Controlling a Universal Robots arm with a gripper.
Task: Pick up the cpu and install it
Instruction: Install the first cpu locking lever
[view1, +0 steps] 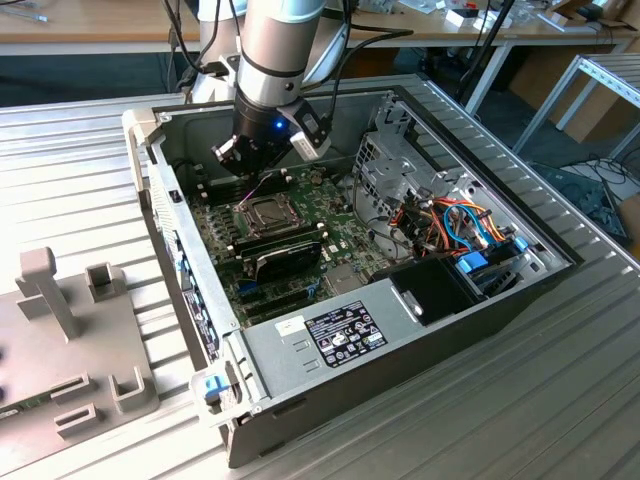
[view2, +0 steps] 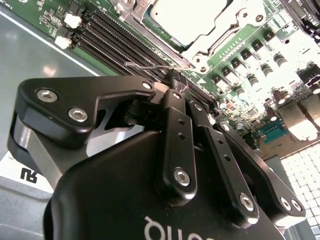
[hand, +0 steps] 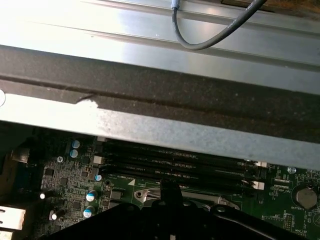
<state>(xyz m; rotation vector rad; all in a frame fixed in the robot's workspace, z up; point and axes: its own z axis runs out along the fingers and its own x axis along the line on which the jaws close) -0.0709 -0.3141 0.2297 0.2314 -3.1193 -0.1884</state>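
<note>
The cpu (view1: 266, 212) lies flat in the motherboard socket, its silver-grey top (view2: 187, 20) framed by the socket's metal bracket. My gripper (view1: 268, 176) hangs just behind the socket, inside the open computer case. Its two black fingers (view2: 176, 115) stand close together with nothing between them, so it is shut. The fingertips sit right at the thin wire socket lever (view2: 150, 65), which angles up from the socket. In the first wrist view the gripper (hand: 170, 186) points down at the board beside the memory slots (hand: 175, 162).
The case wall (hand: 160, 130) stands close behind the gripper. Black memory sticks (view1: 285, 252) lie in front of the socket. A drive cage with coloured cables (view1: 450, 225) fills the exterior view's right, the power supply (view1: 340, 335) the front. A grey fixture (view1: 70, 340) sits outside on the left.
</note>
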